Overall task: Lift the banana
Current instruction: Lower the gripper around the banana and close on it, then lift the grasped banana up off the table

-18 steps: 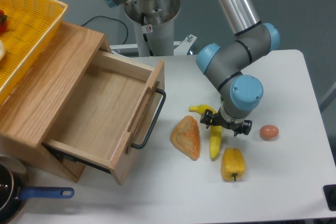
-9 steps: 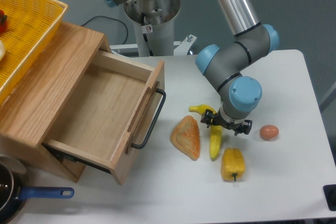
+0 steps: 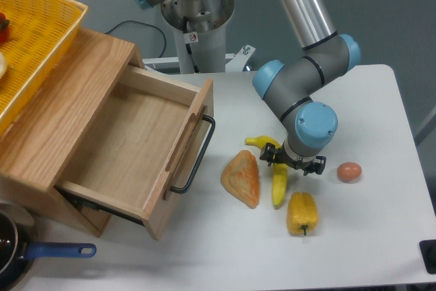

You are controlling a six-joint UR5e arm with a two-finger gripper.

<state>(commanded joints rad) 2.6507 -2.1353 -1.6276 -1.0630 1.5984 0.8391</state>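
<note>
The banana (image 3: pixel 278 183) lies on the white table, long, slim and yellow, with its curved stem end (image 3: pixel 255 142) pointing left. My gripper (image 3: pixel 293 162) hangs straight down over the banana's upper half and hides that part. Its dark fingers (image 3: pixel 271 155) stand apart, one on each side of the fruit, so the gripper is open. I cannot tell whether the fingers touch the banana or the table.
An orange-brown pastry wedge (image 3: pixel 242 178) lies just left of the banana. A yellow bell pepper (image 3: pixel 302 213) sits right below the banana's tip and a brown egg (image 3: pixel 349 172) to the right. The open wooden drawer (image 3: pixel 136 142) and its black handle (image 3: pixel 197 158) are at the left.
The arm's wrist has edged slightly to the left over the banana. The banana and the other objects have not moved.
</note>
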